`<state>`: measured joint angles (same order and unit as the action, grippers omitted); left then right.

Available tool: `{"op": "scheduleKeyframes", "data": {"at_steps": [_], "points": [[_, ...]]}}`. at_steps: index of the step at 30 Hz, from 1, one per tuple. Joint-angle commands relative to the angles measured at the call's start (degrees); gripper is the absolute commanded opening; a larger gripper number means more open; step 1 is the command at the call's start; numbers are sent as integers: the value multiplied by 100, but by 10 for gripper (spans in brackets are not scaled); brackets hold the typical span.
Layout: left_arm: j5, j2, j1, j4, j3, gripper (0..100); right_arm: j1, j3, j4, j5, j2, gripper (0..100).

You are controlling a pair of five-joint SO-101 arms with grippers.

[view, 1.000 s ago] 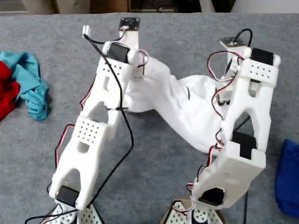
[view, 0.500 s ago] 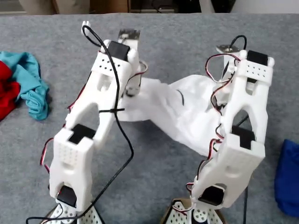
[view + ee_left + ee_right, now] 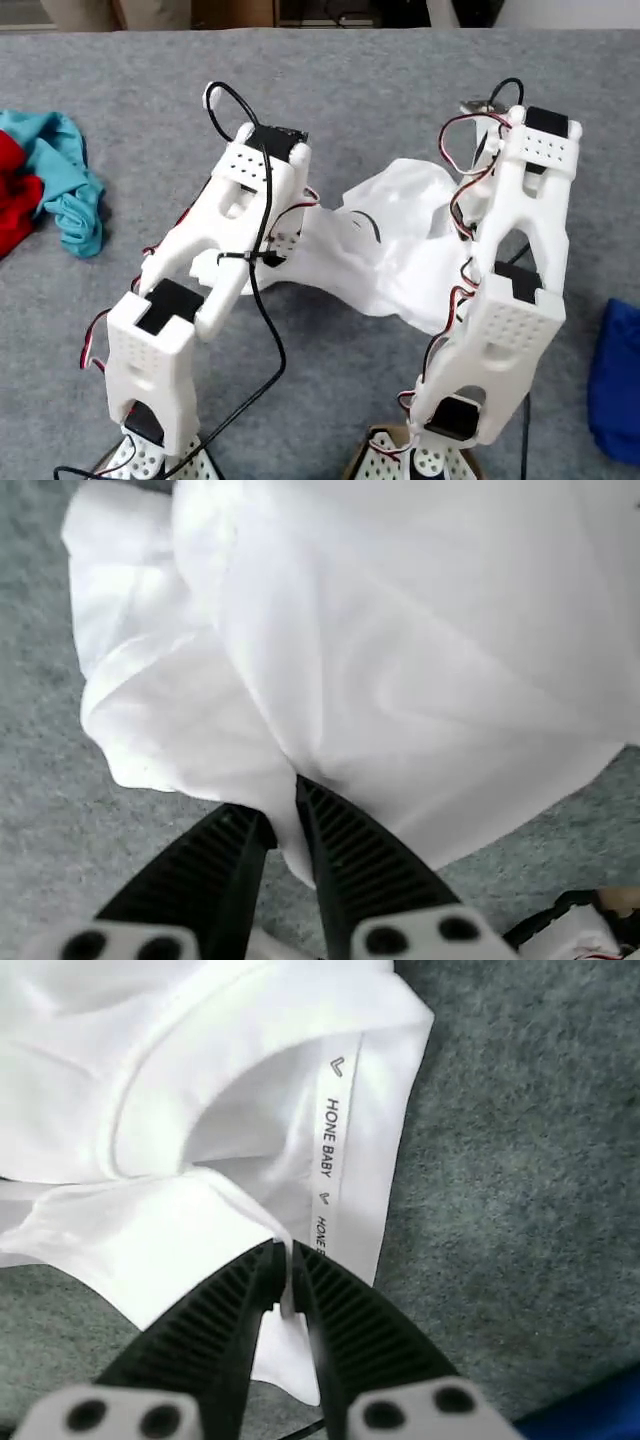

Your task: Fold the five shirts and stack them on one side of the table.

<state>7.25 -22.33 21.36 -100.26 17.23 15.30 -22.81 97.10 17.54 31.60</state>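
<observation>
A white shirt lies bunched on the grey table between the two arms. In the left wrist view my left gripper is shut on a fold of the white shirt, which hangs just above the table. My right gripper is shut on the white shirt at the edge next to the neck opening, with its printed neck tape beside the fingers. In the high view the left arm holds the shirt's left side and the right arm holds its right side.
A teal shirt and a red shirt lie crumpled at the table's left edge. A blue shirt lies at the right edge. Bare grey table stretches behind the arms.
The left arm has drawn back toward the table's front, pulling the shirt's left side with it. The shirt is now more bunched. The right arm has shifted only slightly.
</observation>
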Motion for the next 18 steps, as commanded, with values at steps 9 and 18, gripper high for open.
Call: {"op": "scheduleKeyframes", "data": {"at_steps": [9, 18], "points": [[1055, 338, -1371, 1538, 1943, 253, -136, -277, 44, 53, -22, 5], [1556, -1218, -1407, 3807, 1749, 253, -286, -233, 26, 53, -22, 5]]}}
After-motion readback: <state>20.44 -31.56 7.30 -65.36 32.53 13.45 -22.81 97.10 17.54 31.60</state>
